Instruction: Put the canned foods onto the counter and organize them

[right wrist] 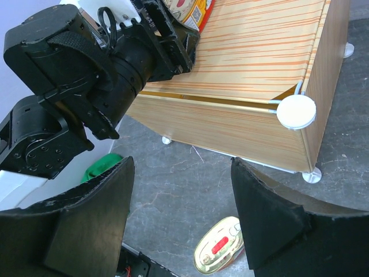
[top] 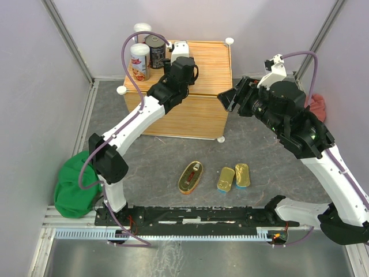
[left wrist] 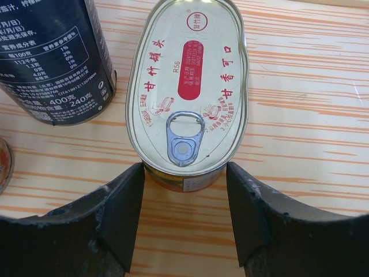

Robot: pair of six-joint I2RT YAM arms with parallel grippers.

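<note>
On the wood-grain counter [top: 202,109] stand a red-white cylinder can [top: 139,62] and a dark round tin [top: 154,51]. My left gripper [top: 174,57] hovers low over the counter top. In the left wrist view it is closed on the near end of an oval gold-red tin [left wrist: 187,86], which rests on the counter beside the dark tin [left wrist: 52,57]. My right gripper [top: 230,99] is open and empty in the air by the counter's front right corner [right wrist: 181,167]. On the grey table lie a second oval tin [top: 190,176] and two rectangular gold-blue tins [top: 225,179] [top: 242,175].
A green cloth [top: 75,184] lies at the left edge and a red cloth [top: 317,107] at the right behind my right arm. White ball knobs [top: 229,41] mark the counter's corners. The right wrist view shows a knob [right wrist: 296,111] and the floor oval tin [right wrist: 222,254].
</note>
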